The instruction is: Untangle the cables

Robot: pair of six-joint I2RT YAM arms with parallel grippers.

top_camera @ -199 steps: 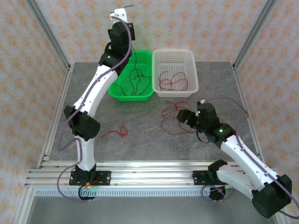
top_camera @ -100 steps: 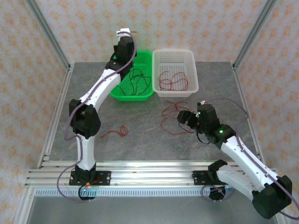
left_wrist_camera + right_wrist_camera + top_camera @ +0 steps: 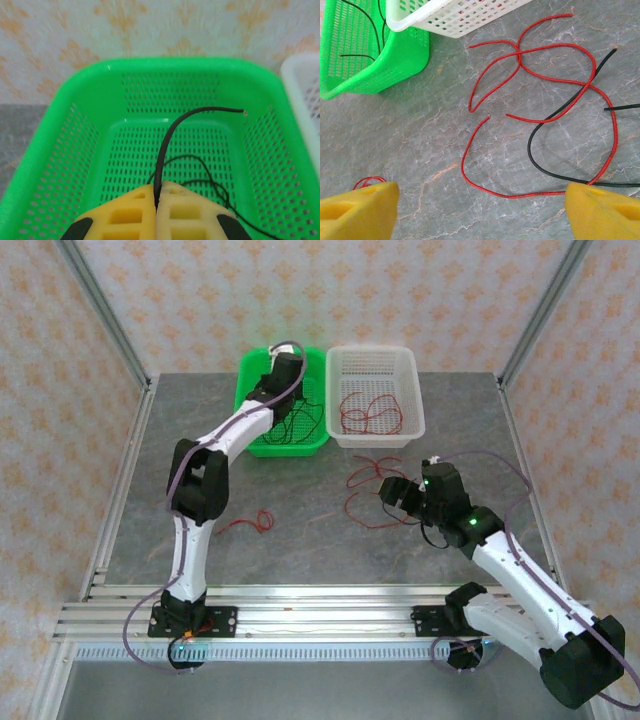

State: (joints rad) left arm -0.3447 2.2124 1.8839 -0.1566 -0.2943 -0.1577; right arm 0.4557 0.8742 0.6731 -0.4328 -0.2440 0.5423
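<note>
While left hand (image 3: 157, 200) pinches black cable (image 3: 159, 170) over green basket (image 3: 175, 65), right hand (image 3: 480, 205) hovers wide open.

Cream walls (image 3: 420, 290) with orange floral motifs, grey marbled tabletop (image 3: 300, 555), aluminium corner posts (image 3: 104, 310), front rail (image 3: 320, 620).

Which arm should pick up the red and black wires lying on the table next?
Right. The right gripper, open, hovers just above the loose red and black cables on the table. The left gripper is away over the green basket, shut on a black cable.
</note>
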